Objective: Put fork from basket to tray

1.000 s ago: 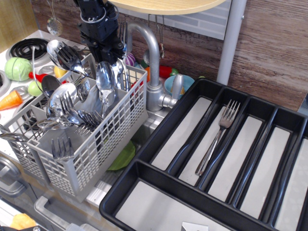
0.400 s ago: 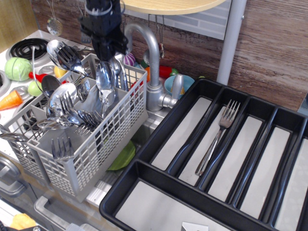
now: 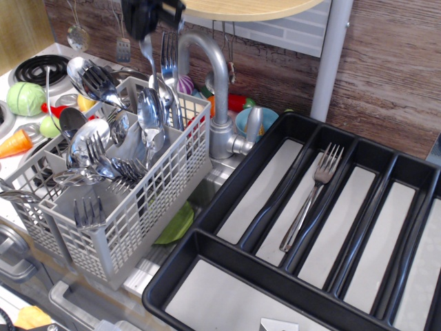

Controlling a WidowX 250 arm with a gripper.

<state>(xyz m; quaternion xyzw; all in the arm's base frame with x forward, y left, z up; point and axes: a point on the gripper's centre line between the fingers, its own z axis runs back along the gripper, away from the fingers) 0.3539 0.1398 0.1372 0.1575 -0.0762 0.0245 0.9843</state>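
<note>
While hanging at the top left, gripper jaws clenched on fork, tines up, above the basket's far corner, tray right, well apart.

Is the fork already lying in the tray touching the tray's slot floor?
Touching. The only view shows the fork lying flat along the grey bottom of a long slot in the tray, no gap beneath it.
</note>
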